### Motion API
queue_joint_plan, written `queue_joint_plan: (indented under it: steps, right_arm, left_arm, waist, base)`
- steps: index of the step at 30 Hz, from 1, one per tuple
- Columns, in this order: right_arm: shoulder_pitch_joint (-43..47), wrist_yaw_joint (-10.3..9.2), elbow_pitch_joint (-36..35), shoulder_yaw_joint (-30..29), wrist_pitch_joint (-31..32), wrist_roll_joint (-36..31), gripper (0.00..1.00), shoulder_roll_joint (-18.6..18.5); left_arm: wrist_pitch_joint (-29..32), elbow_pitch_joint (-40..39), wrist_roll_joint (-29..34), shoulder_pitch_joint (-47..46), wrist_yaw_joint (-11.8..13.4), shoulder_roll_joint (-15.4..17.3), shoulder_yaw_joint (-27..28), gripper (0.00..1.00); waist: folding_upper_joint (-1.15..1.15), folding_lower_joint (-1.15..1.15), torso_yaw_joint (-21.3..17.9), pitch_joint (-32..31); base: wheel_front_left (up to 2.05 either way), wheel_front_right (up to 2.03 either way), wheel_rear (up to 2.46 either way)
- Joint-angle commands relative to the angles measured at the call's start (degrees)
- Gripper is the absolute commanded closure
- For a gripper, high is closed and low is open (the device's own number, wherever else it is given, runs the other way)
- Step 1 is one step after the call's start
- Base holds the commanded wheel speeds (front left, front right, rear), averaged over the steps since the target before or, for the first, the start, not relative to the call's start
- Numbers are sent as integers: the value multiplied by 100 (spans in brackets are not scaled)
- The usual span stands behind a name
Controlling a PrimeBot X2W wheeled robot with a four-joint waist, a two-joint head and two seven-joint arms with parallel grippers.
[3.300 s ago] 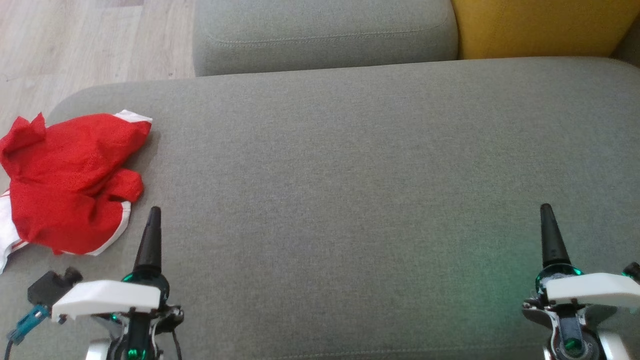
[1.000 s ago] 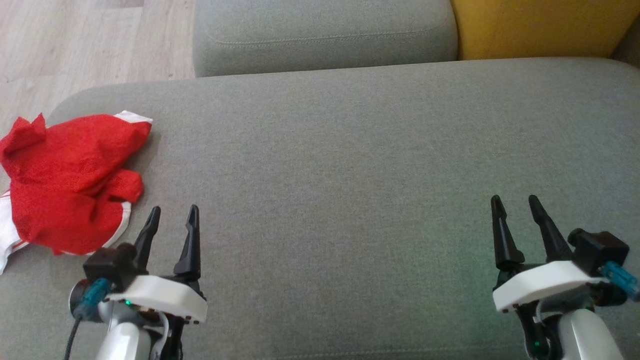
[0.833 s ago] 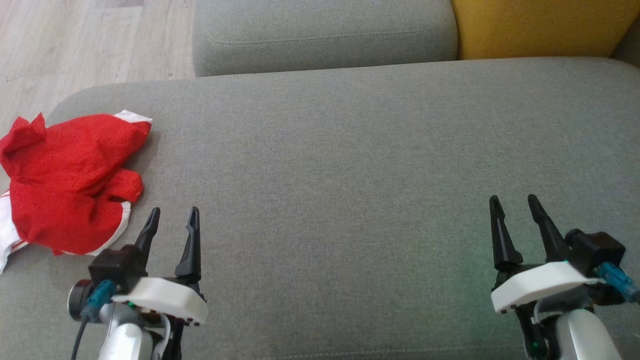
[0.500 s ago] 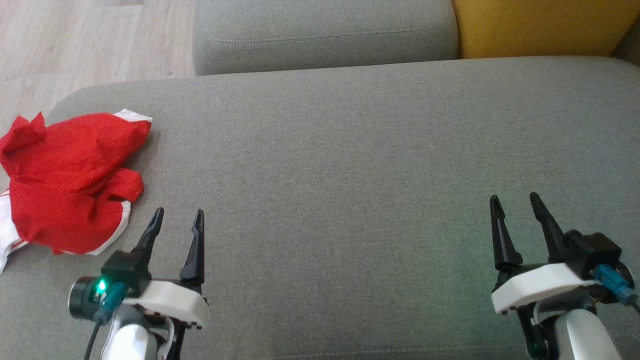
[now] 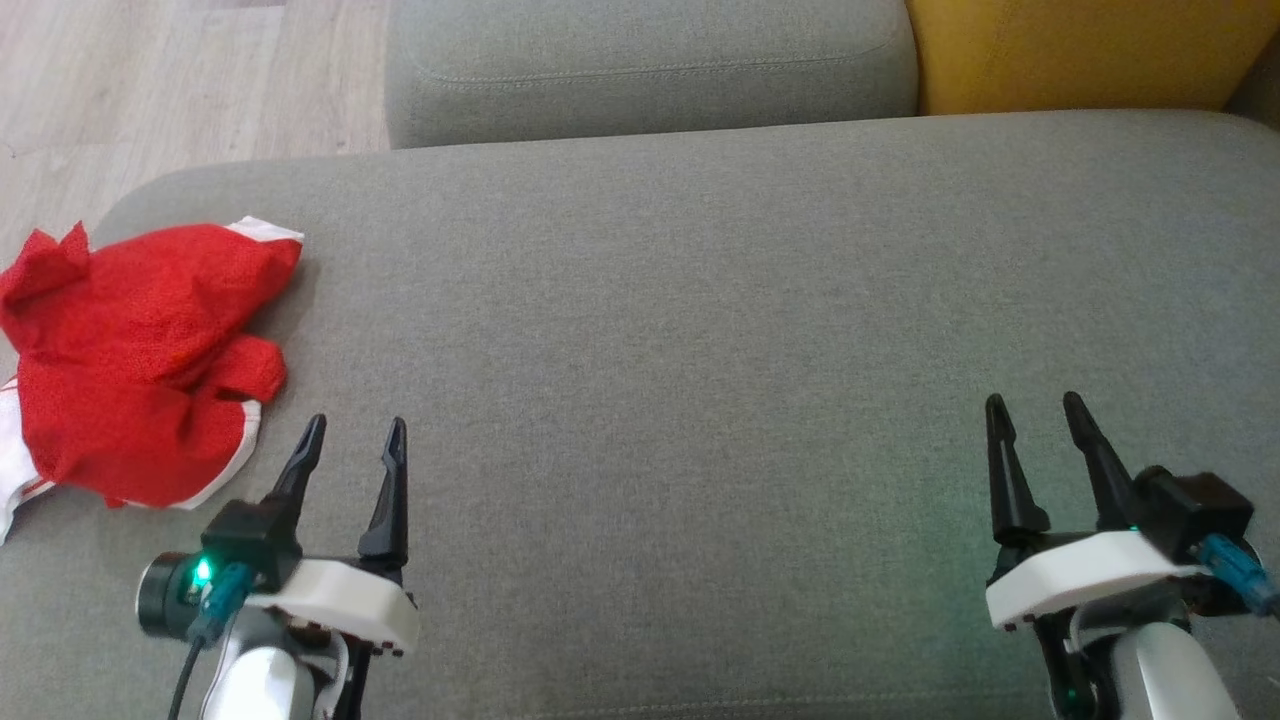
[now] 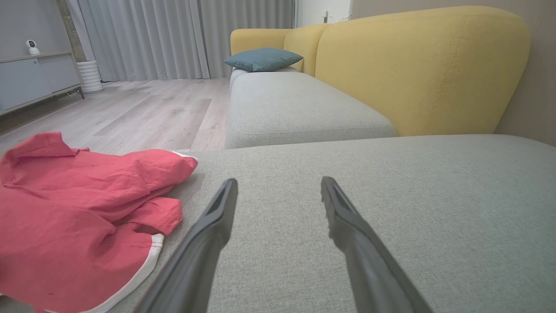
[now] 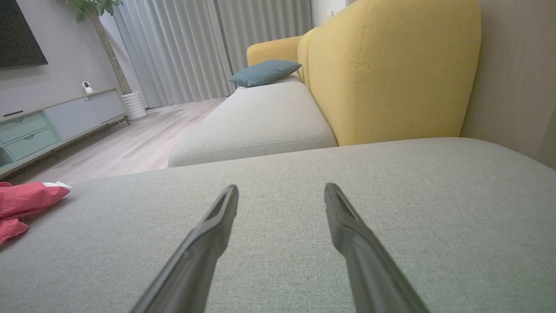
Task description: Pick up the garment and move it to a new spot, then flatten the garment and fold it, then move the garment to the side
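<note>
The garment (image 5: 130, 350) is red with white trim and lies crumpled at the left end of the grey sofa cushion (image 5: 700, 330), partly over its edge. In the left wrist view the garment (image 6: 78, 208) sits just left of my fingers. My left gripper (image 5: 355, 430) is open, a short way right of the garment's lower hem and not touching it; the left gripper (image 6: 278, 182) has nothing between its fingers. My right gripper (image 5: 1035, 405) stands open at the lower right, far from the garment (image 7: 26, 202), and in its own view the right gripper (image 7: 280, 187) is empty.
A second grey seat cushion (image 5: 640, 65) lies behind, with a yellow backrest (image 5: 1080, 50) at the top right. Wooden floor (image 5: 150, 90) runs past the cushion's left end. A blue pillow (image 6: 263, 58) and a low cabinet (image 7: 56, 121) stand farther off.
Since the earliest frame both grippers have rolled so that both fingers of each show. Over the last second the left gripper held still and the picture moved a little; the garment stayed put.
</note>
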Motion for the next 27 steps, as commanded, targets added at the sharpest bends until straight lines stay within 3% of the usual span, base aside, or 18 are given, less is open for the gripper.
queue_joint_plan:
  steps: [1, 14, 27]
  right_arm:
    - [-187, 23, -175, 130, -74, 26, 0, -22]
    - [-217, 23, -264, 263, -12, 40, 0, -22]
    - [-259, 23, -672, 809, 252, 50, 0, -22]
  left_arm:
    - [-71, -152, -10, -334, 34, 32, 211, 0]
    - [-71, -123, -21, -403, 65, 4, 298, 0]
    - [-71, -173, -53, -475, 113, 41, 515, 0]
  waist:
    - [0, 0, -1, -2]
    - [0, 0, 201, 33]
    - [0, 0, 1149, 98]
  base:
    - [0, 0, 0]
    - [0, 0, 0]
    - [0, 0, 0]
